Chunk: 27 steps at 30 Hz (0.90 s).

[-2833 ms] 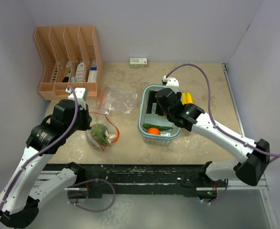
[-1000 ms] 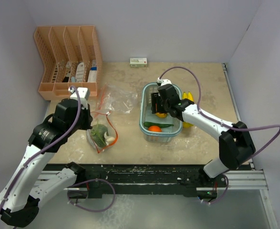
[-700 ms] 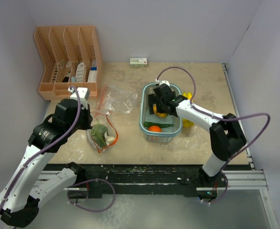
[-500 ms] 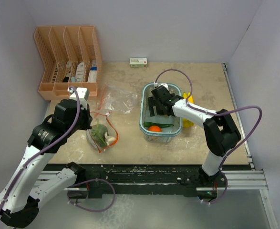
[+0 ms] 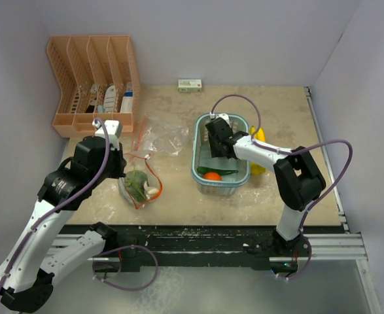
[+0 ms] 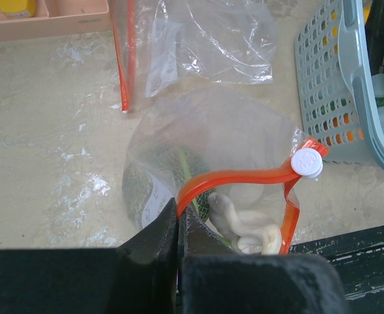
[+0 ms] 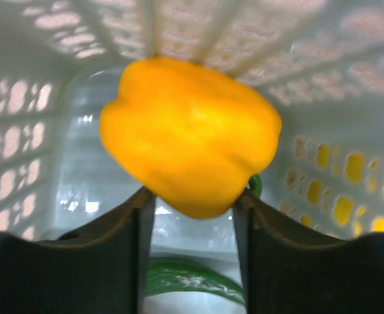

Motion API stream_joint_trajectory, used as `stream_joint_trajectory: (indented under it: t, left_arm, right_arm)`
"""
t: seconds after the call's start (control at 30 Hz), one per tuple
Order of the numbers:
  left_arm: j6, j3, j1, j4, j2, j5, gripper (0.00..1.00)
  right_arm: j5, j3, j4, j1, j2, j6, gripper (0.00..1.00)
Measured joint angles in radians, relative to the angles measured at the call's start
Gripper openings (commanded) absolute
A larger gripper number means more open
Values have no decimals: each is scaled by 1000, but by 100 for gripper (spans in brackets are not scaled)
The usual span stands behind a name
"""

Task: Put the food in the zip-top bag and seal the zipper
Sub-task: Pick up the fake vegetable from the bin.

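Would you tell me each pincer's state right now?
Left pincer: closed on the zip-top bag's orange zipper strip.
Right pincer: closed on the yellow bell pepper.

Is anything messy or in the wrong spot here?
Yes. The bananas lie on the table beside the basket, not in it with the other food. A spare empty bag lies wrinkled on the table too.

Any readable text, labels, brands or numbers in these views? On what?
No text can be read in any view.
Small box at the table's back edge: print too small.
White label on the zip-top bag: blurred.
Packets in the orange organizer: too small.
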Motion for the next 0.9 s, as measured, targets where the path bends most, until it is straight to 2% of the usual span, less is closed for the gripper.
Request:
stream_joint_trajectory:
  t: [0.13,0.3,0.43,0.53,0.57,0.6,0.67,0.73,0.83,0.9]
  left_arm:
    - [0,0,0,-3,-2,-1,0]
    - [0,0,0,-8,-3,-4,0]
    - [0,0,0,-9,-3,-4,0]
    - [0,0,0,-8,-3,-4,0]
    - [0,0,0,-8,-3,-4,0]
    - [0,0,0,-8,-3,-4,0]
    - [0,0,0,-8,-3,-3,0]
    - [0,0,0,-8,-3,-3,0]
    - [0,0,0,-8,-3,-3,0]
    - [0,0,0,-8,-5,-3,0]
  right_arm:
    - [24,-3,19,2,0,7,26]
    - [51,-20,23,1,-24,20,15]
    - [12,-65,28,1,-154,25,8]
    - [-65,-102,67,1,-296,27,9]
    - [-91,-111,82,1,-338,28,16]
    - [-110,-117,94,1,-368,30,29]
    - [-134,-122,118,1,-410,39,65]
    - [-133,-121,127,1,-410,48,85]
    - [-97,-89,91,1,-333,53,99]
    - [-49,-50,63,1,-243,63,100]
